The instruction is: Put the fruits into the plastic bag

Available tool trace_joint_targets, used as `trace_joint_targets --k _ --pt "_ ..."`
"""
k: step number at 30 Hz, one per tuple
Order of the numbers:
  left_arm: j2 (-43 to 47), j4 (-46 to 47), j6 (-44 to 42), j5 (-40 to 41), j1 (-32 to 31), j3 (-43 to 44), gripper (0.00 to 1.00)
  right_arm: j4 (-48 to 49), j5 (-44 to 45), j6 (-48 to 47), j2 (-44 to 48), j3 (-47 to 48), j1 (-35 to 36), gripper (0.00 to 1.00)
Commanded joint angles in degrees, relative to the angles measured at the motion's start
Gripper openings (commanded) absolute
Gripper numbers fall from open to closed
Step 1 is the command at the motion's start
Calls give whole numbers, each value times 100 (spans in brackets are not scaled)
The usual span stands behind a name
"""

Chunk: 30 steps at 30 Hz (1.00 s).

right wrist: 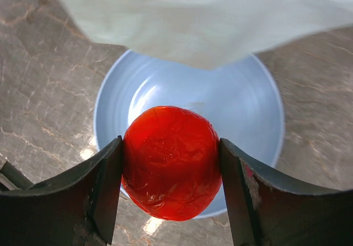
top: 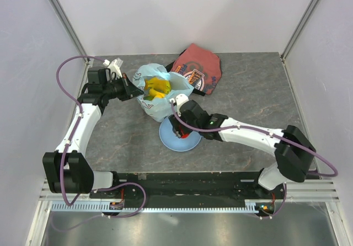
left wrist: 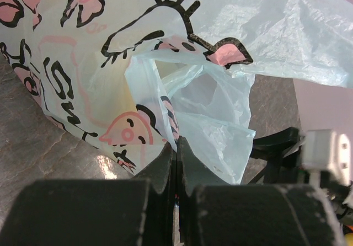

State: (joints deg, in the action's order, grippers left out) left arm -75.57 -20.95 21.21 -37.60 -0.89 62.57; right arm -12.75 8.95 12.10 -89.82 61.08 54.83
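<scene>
Red fruit (right wrist: 170,162): clamped in the right claw (right wrist: 171,146), just over the plate (right wrist: 253,102)
Plastic bag (top: 159,105): just beyond the plate, far and slightly left of the fruit, bananas (top: 156,86) inside
Left claw (left wrist: 176,160): closed, pinching the bag's rim, mouth held open
Right arm: reaches leftward from its base, wrist low

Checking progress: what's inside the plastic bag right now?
Yellow bananas show through the plastic bag's open mouth. Whatever lies beneath them is mostly covered by them and the bag's film.
</scene>
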Motion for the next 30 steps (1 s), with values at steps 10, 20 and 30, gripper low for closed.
trace_joint_targets --k 10,20,30 --pt "104 109 -161 -54 -17 36 2 1213 -877 1451 1459 -211 -1553 0" --pt "130 65 -188 -54 -26 72 2 2752 -2353 2438 168 808 -1994 0" --pt "192 21 -205 -45 -17 89 1 1504 -2205 1787 -1362 2909 -1607 0"
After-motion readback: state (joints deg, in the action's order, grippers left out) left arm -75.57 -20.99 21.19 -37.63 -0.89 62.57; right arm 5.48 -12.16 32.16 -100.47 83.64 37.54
